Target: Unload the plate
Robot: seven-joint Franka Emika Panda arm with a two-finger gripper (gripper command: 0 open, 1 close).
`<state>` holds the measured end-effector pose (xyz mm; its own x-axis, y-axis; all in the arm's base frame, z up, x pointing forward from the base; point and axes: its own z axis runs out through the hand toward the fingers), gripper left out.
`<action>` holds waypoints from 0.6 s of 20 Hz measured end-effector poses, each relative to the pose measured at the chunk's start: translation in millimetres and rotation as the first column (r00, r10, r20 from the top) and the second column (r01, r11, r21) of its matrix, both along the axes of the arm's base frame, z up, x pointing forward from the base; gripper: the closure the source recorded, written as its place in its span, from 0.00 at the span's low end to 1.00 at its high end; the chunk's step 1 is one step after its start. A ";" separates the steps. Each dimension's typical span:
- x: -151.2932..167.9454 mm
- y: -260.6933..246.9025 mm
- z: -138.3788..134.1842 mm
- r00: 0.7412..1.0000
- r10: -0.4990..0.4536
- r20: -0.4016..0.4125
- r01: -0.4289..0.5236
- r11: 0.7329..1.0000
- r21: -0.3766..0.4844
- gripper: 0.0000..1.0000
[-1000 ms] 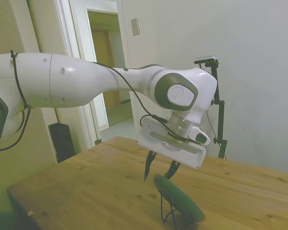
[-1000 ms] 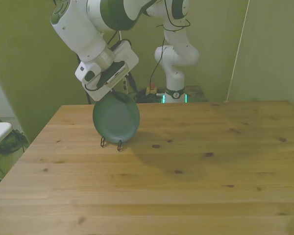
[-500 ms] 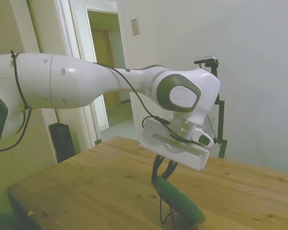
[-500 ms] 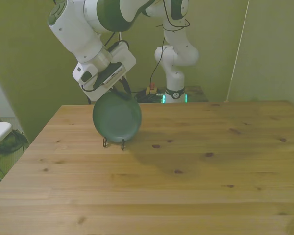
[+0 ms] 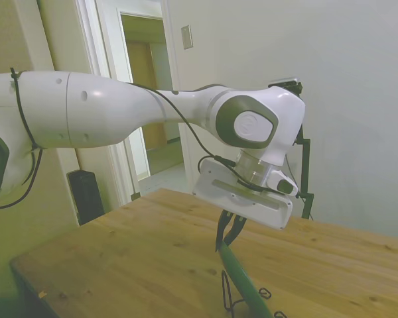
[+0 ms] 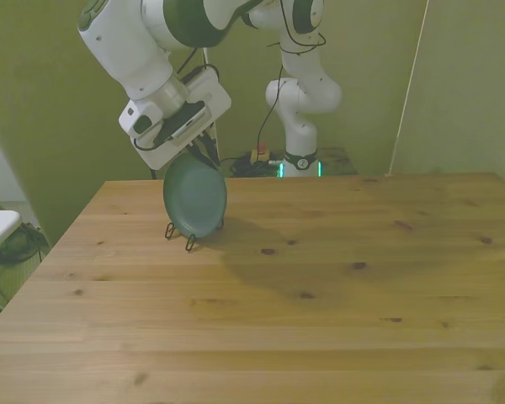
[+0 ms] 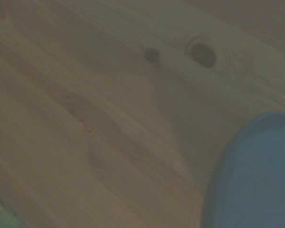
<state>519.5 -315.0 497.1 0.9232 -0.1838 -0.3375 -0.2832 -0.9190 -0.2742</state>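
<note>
Gripper (image 5: 229,240) fingers are pinched together on the top rim of the plate (image 6: 195,198), holding it. White arm (image 5: 119,116) reaches in from the side view's left, with the wrist bent downward so the fingers (image 5: 223,232) point at the table (image 6: 320,286).

Plate is dark green, round and shallow. It stands nearly on edge, tilted, with its lower rim at a thin black wire stand (image 6: 178,236). From the pictures it is not clear whether the plate rests in the stand or is just clear of it. In the side view the plate (image 5: 242,281) appears almost edge-on, slanting down from the fingertips, with the stand (image 5: 229,298) below it. In the front view its face shows as an oval, near the table's far edge on the front view's left.

Wrist view, blurred, shows part of the plate's rim (image 7: 256,175) against wooden planks (image 7: 95,118) with dark knots.

Behind the arm in the side view is an open doorway (image 5: 149,99) in a pale wall.
</note>
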 end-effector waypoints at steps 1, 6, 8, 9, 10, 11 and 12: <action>0.8 -0.2 4.4 1.000 -0.002 0.007 0.002 1.000 -0.006 1.00; 5.2 -1.1 35.0 0.998 -0.018 0.054 0.021 0.999 -0.048 1.00; 7.8 -1.1 52.9 0.996 -0.038 0.078 0.044 0.996 -0.074 1.00; 9.5 -0.5 62.8 0.994 -0.053 0.092 0.062 0.994 -0.090 1.00; 12.1 1.0 73.6 0.992 -0.072 0.106 0.084 0.991 -0.106 1.00; 15.8 3.7 84.8 0.988 -0.095 0.121 0.110 0.986 -0.124 1.00; 20.8 8.0 94.8 0.984 -0.118 0.134 0.137 0.980 -0.142 1.00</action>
<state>540.3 -307.0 591.9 0.9220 -0.3424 -0.1809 -0.3730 -0.9108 -0.1769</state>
